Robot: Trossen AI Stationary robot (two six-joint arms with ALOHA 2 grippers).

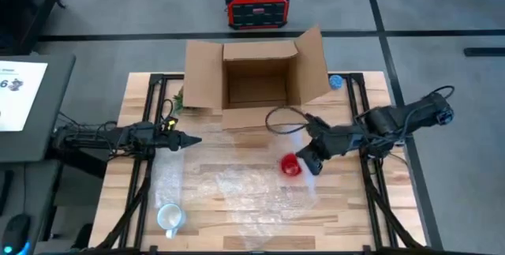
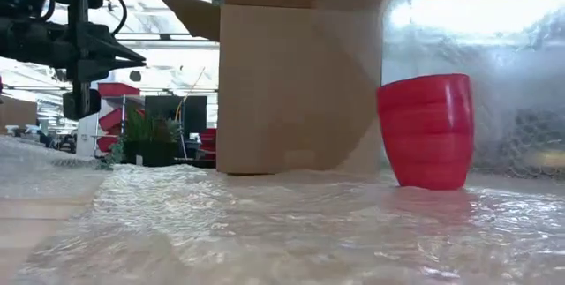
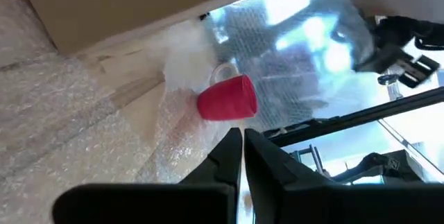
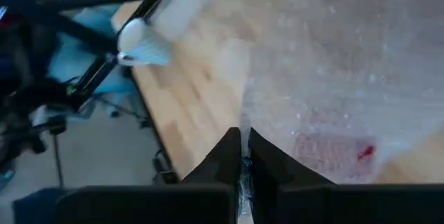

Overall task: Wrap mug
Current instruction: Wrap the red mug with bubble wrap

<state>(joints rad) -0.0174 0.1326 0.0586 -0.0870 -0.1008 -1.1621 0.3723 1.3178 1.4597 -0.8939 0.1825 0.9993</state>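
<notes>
Wooden tabletop (image 1: 347,208), bubble wrap (image 1: 237,188) spread across it. Red mug (image 1: 291,165) upright right of frame centre. Right end effector (image 1: 304,163) beside it, pinching the wrap's lifted edge. Left end effector (image 1: 192,140) centre-left, pressed together, empty. Cardboard box (image 1: 256,81) above.

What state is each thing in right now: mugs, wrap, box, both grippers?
Red mug: upright on the bubble wrap, not yet covered.
Bubble wrap: spread flat, one edge lifted beside the red mug.
White mug: on the table, off the wrap's corner.
Cardboard box: flaps open.
Left gripper: shut, empty, above the wrap.
Right gripper: shut on the bubble wrap edge.
</notes>
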